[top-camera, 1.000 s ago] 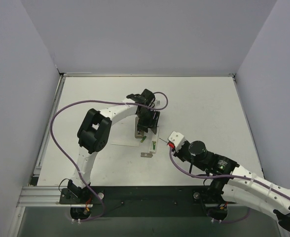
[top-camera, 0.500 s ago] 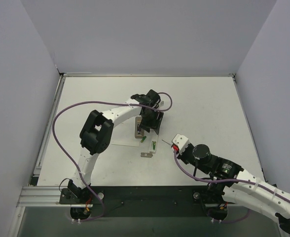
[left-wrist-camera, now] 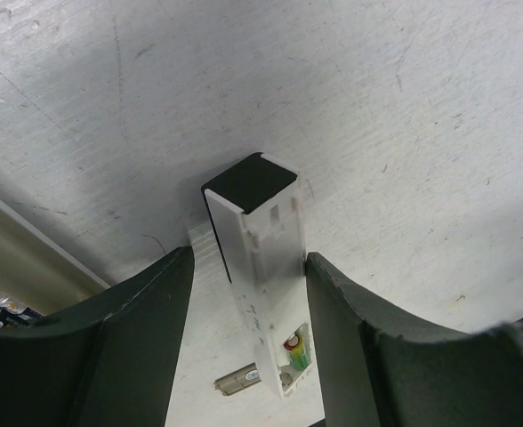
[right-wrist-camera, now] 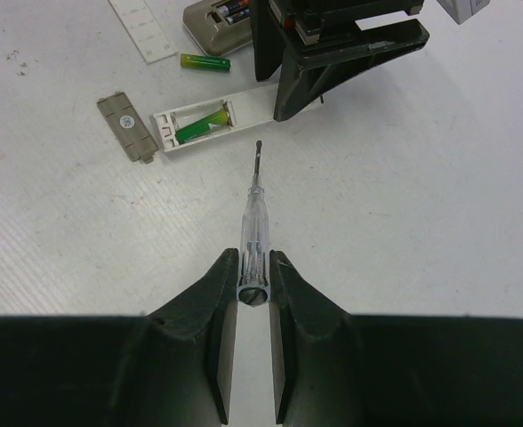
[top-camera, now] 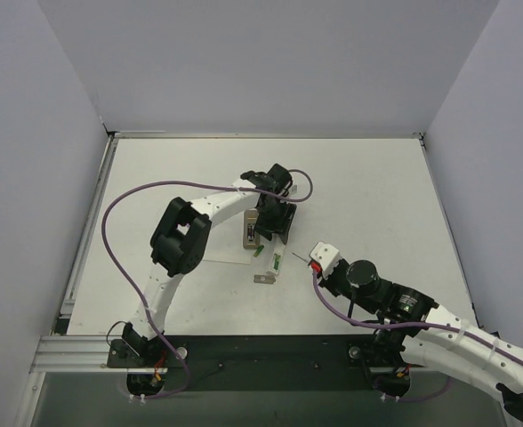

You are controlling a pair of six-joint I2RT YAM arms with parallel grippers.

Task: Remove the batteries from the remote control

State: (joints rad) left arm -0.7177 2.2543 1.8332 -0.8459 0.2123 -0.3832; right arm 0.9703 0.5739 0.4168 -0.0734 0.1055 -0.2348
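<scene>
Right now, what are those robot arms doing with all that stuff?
The right gripper holds a screwdriver, its tip aimed at a white remote with its battery slot open. One green battery sits inside. The left gripper is open, its fingers on either side of that remote's other end. A second battery lies loose on the table.

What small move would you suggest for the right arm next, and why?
Probably ease the right gripper forward-left until the screwdriver tip reaches the battery in the open remote control: the tip sits short, and the left gripper straddles the remote.
</scene>
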